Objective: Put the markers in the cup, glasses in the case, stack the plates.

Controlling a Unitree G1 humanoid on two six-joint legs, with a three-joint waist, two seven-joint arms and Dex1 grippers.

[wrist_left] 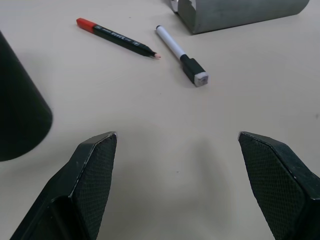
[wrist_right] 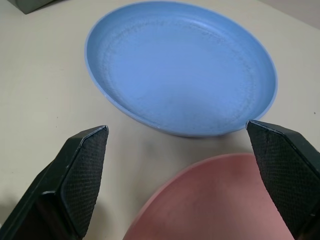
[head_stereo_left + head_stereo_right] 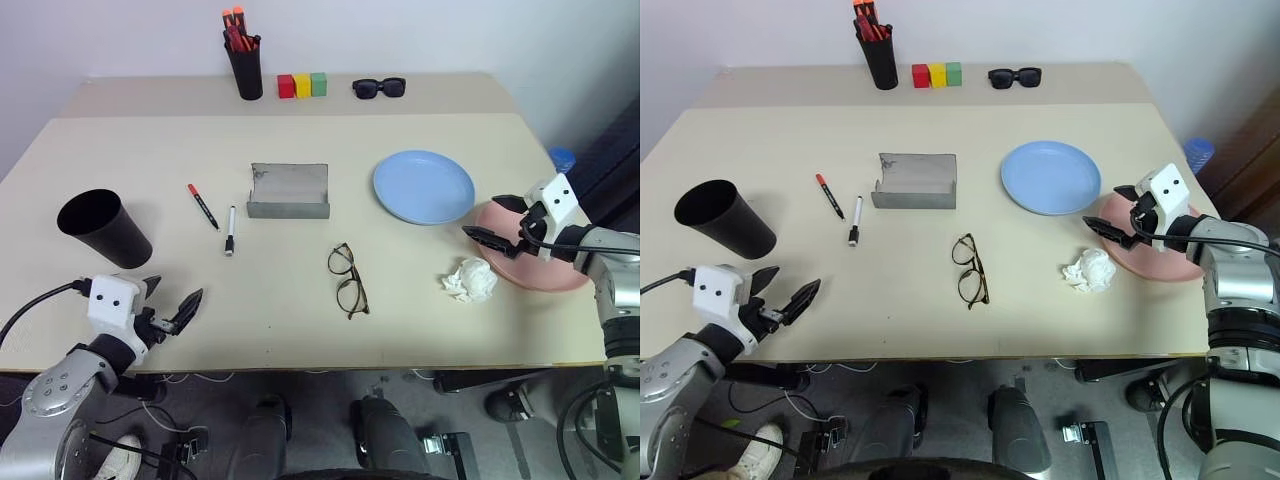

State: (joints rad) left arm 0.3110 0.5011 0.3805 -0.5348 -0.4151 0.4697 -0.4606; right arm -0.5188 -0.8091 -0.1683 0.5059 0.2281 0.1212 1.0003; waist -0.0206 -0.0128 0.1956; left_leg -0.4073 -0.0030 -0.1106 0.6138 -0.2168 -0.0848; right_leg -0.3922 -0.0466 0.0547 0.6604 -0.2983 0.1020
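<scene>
On the beige surface (image 3: 300, 330) we see, at left, one tapered black cup (image 3: 103, 228) standing upright. Two thin markers (image 3: 203, 206), red-ended and white-ended (image 3: 231, 230), lie beside one grey open case (image 3: 289, 191). Wire-rimmed glasses (image 3: 347, 280) lie at centre. Two round plates, blue (image 3: 424, 187) and pink (image 3: 545, 268), sit right. Left tool (image 3: 172, 305) and right tool (image 3: 497, 222): both spread apart, empty.

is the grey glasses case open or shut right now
Open. The grey case shows a bare hollow interior with its lid swung back, and the wire-rimmed glasses lie outside it on the table, nearer the robot.
</scene>
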